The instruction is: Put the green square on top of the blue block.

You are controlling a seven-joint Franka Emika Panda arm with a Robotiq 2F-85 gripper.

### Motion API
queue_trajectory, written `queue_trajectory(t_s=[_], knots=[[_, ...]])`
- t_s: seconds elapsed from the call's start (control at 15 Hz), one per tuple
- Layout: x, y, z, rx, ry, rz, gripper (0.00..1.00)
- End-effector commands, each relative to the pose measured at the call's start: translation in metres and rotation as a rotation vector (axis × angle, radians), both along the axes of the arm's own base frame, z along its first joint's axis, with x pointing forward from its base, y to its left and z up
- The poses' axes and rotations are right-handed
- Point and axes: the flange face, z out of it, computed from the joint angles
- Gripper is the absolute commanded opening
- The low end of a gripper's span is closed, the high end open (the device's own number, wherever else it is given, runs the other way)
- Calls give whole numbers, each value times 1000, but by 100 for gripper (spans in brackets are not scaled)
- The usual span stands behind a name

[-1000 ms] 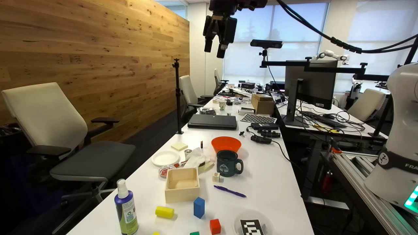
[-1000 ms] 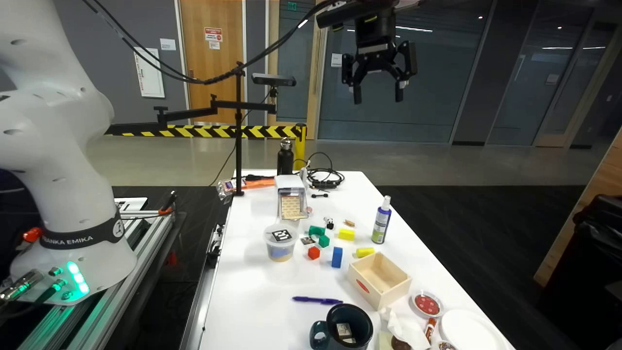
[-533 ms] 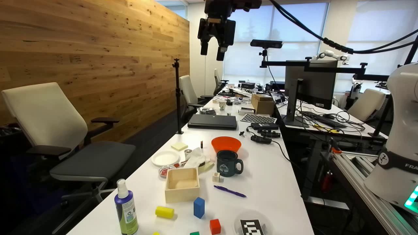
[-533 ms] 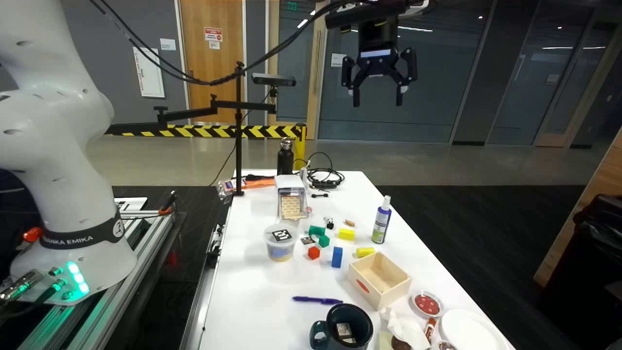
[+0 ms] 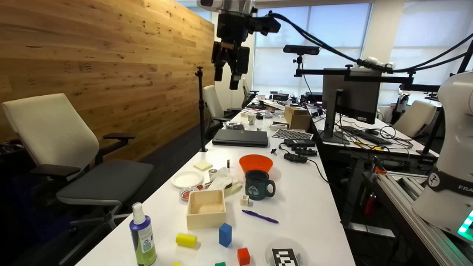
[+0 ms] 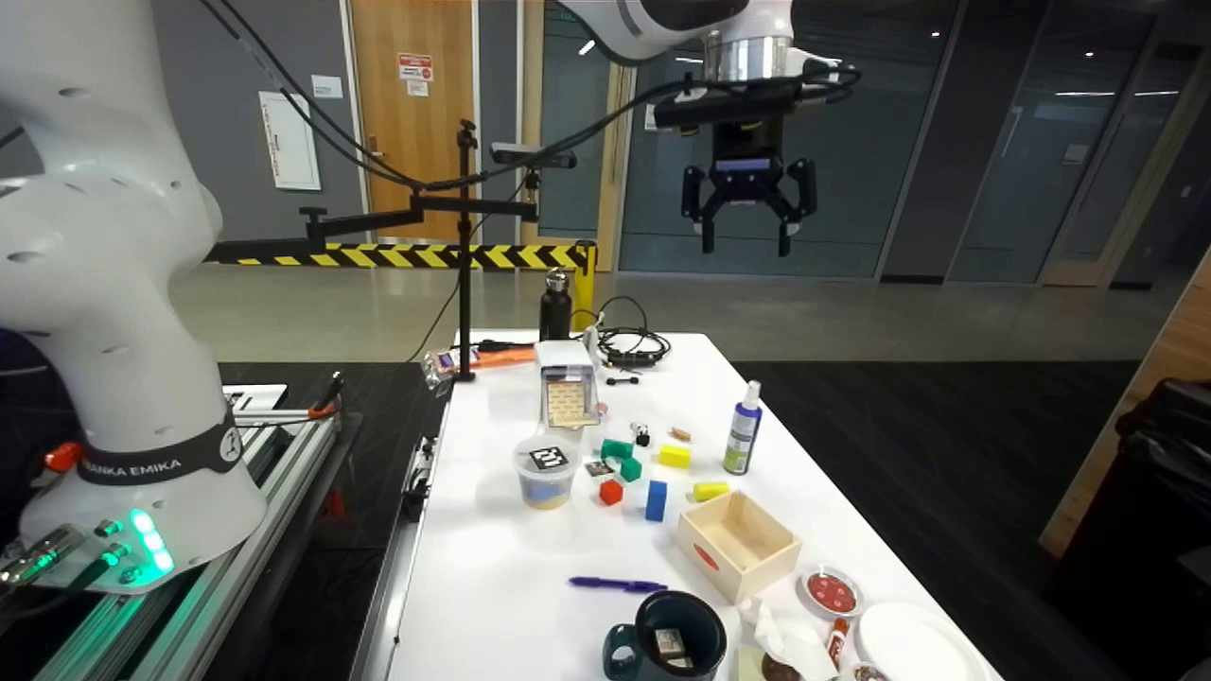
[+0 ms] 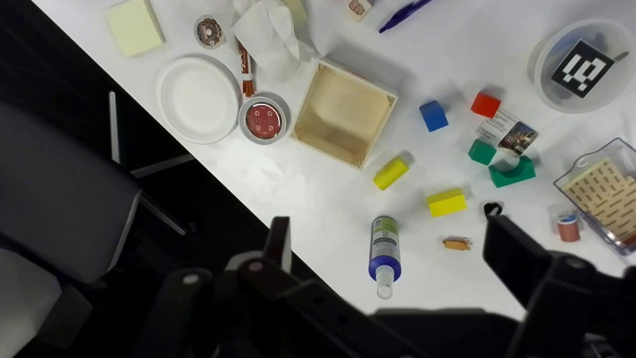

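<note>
From my station I see a white table (image 6: 492,615) carrying the upright blue block (image 6: 656,500), a red block (image 6: 611,492) near it, and the green square (image 7: 482,152) just beside a green arch (image 7: 516,176). It also bears a yellow cylinder (image 7: 391,173), a wooden box (image 5: 206,221), a pen (image 6: 615,584), a mug (image 5: 255,190) and a spray bottle (image 6: 743,437).

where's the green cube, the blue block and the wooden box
Green cube (image 7: 482,152): wrist view, on the visible middle of the cube.
Blue block (image 6: 656,502): in an exterior view, on its upright side.
Wooden box (image 5: 206,221): in an exterior view, on the outside of its near wall.
</note>
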Motion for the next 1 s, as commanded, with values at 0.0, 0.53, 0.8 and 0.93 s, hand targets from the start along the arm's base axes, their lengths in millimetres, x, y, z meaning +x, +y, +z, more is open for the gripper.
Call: queue_trajectory(t_s=[0.0,0.53,0.8,0.93], knots=[[12,8,-35,26,-42,-32,100],[-40,8,-116,36,2,-13,100],[-59,37,-146,48,31,56,100],[-65,56,-160,55,51,81,100]])
